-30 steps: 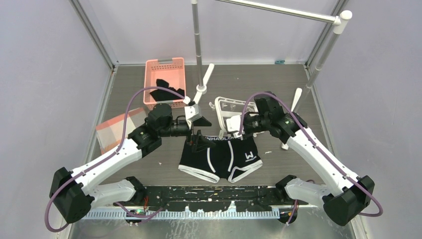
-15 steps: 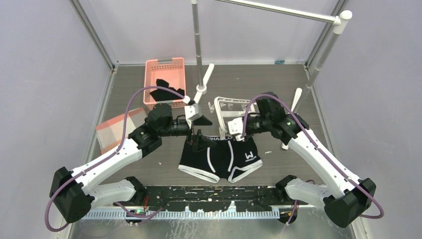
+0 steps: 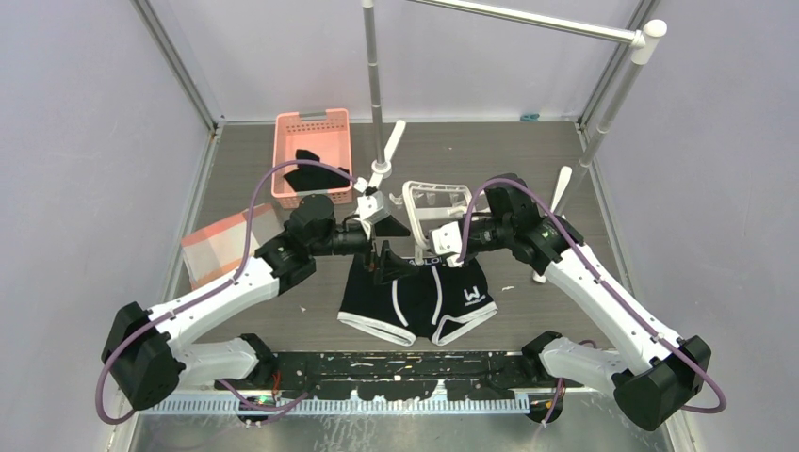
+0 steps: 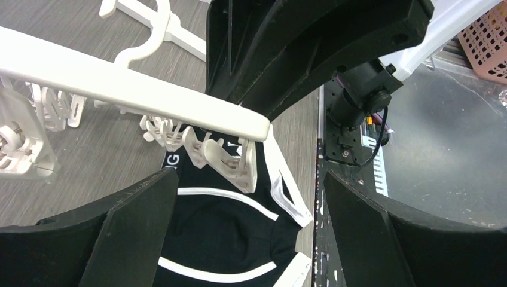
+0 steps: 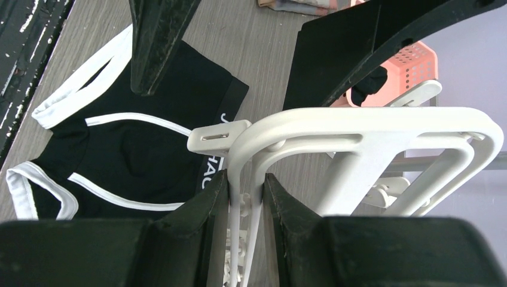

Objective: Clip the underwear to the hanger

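Grey wood-grain table (image 3: 528, 160) is seen from above, closed in by pale walls. The underwear (image 3: 415, 297) is laid flat at the lower centre of the top view, leg openings toward the bottom edge, W logo on the right leg. Its lettered waistband is pointed up-frame and partly covered by the hanger (image 3: 435, 202).

The hanger is held tilted just above the waistband. Its white frame bar is pinched between the fingers of the right gripper (image 5: 245, 191), as shown at the centre of the right wrist view. A row of small clips (image 4: 230, 158) is seen hanging over the waistband lettering in the left wrist view. Whether any clip is actually biting the fabric cannot be told.

The left gripper (image 4: 251, 179) is spread wide, nothing held, and is positioned over the left end of the waistband, just beside the hanger's corner.

A pink basket (image 3: 311, 141) with a black garment (image 3: 311, 168) inside is placed at upper left. A metal rail stand (image 3: 375, 85) is located behind the hanger. A folded orange-pink sheet (image 3: 221, 247) is seen at far left.
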Available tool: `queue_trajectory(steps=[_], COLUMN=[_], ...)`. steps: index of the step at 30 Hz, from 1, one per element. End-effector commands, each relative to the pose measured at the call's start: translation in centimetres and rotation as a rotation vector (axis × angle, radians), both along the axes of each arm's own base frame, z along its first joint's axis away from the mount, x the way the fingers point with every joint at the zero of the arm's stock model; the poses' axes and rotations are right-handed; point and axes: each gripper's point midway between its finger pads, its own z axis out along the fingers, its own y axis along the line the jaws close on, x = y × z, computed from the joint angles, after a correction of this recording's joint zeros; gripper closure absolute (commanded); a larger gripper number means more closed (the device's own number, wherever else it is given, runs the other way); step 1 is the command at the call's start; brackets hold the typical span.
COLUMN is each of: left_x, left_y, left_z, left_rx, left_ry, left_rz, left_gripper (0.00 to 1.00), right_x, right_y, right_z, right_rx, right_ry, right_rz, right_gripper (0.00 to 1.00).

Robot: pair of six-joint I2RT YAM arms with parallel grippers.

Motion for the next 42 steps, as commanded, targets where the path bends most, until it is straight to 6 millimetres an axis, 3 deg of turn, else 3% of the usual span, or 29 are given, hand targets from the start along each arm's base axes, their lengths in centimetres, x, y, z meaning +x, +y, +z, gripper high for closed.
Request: queue_trajectory(steps=[1, 15, 30, 42], left_x=[0.7, 1.4, 0.2, 0.1], left_y=[-1.0, -2.5, -2.3, -2.3], left_z=[2.6, 2.6, 2.8, 2.6], left_rx=[-0.09, -0.106, -0.168, -0.189], left_ry=[-0.045, -0.018, 0.008, 0.031], left_rz=[0.011, -0.013, -0.049, -0.041], left_gripper=[0.04, 0.02, 0.21, 0.29], right_x=[0.5, -0.2, -0.6, -0.7], right_y=[1.0, 1.3, 1.1, 1.0], right_z=[4.3, 4.6, 5.1, 5.2], right_rx=[0.115, 0.138, 0.148, 0.149], right_ry=[-0.177, -0.168, -0.178, -0.175], right_rz=[0.05, 0.08, 0.081, 0.082], right_gripper=[0.99, 0.99, 0.99, 0.99])
